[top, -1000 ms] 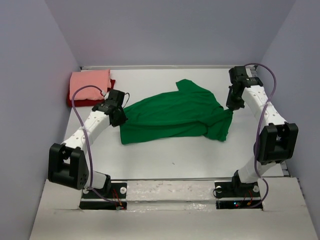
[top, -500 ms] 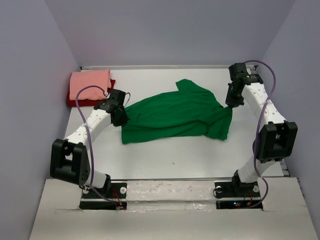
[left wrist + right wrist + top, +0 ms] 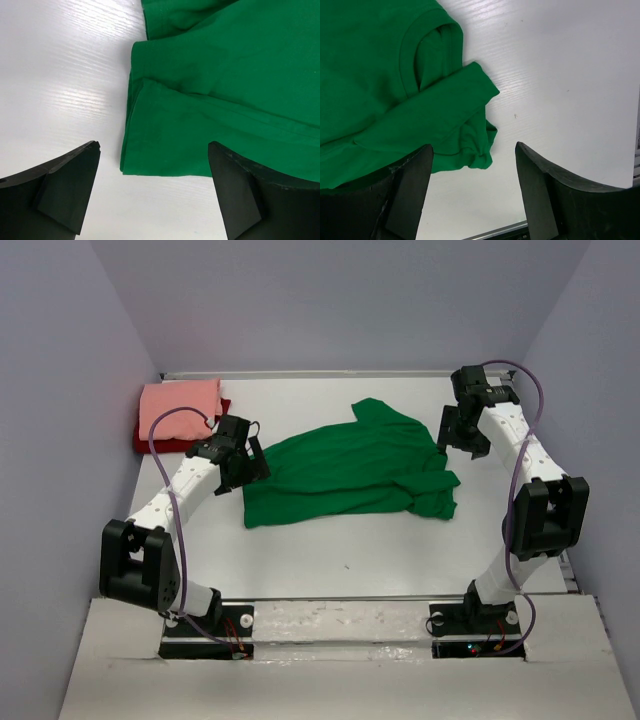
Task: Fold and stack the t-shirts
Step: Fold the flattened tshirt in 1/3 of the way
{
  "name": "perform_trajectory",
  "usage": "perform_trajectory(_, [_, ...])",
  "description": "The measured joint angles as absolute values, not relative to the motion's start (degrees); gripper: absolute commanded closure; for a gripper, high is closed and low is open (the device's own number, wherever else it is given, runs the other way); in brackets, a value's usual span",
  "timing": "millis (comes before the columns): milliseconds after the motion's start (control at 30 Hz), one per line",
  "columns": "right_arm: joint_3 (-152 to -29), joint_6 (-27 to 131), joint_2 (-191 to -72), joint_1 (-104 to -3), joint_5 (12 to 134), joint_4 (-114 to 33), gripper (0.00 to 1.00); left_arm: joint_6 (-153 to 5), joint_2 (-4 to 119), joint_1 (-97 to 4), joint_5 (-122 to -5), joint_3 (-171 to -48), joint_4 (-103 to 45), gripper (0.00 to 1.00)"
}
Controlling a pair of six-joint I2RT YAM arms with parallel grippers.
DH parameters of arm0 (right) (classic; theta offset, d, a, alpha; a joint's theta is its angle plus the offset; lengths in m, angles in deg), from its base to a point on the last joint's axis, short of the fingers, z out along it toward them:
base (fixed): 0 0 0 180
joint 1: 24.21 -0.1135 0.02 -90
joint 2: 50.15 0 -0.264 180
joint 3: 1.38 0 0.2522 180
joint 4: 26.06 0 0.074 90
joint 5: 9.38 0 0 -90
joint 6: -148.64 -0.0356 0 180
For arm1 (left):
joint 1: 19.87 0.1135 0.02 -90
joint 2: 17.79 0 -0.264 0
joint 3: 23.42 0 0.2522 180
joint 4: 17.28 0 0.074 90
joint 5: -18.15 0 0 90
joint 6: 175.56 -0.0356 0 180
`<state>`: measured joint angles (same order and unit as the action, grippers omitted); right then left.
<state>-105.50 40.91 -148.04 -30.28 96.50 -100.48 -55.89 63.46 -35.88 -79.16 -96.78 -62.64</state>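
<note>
Though unheld, tee (image 3: 225, 75) (green) below fingers (image 3: 65, 185)

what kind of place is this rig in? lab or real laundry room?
Probably a lab test cell: white table boxed by plain grey walls, left arm and right arm bolted at its near edge, green t-shirt laid out between them.

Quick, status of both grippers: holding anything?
Left gripper: open, holding nothing, over the bright green cloth t-shirt's edge.
Right gripper: open, holding nothing, at the same shirt's opposite end.
</note>
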Motion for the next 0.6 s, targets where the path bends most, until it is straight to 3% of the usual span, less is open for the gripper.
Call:
perform_trajectory(267, [-105.81, 39.97, -145.72, -31.50, 96.32, -100.79, 0.27, -55.12, 59.05, -35.88, -81.21, -98.59, -65.72, 0.01])
perform_trajectory(467, [-88.70, 36.21, -125.53, -32.94, 86.14, -95.50, 0.29, -53.40, 48.97, -36.29, -77.06, -95.18, -66.81, 0.02])
perform_trajectory(567, [-80.13, 34.70, -117.09, -32.99, 78.84, -94.74, 0.42, -52.63, 44.97, -36.56, -75.29, -93.13, -68.08, 0.06])
perform_trajectory(600, [-79.56, 34.59, -116.87, -32.99, 78.27, -94.93, 0.62, -52.37, 44.71, -36.66, -74.83, -93.19, -68.17, 0.12])
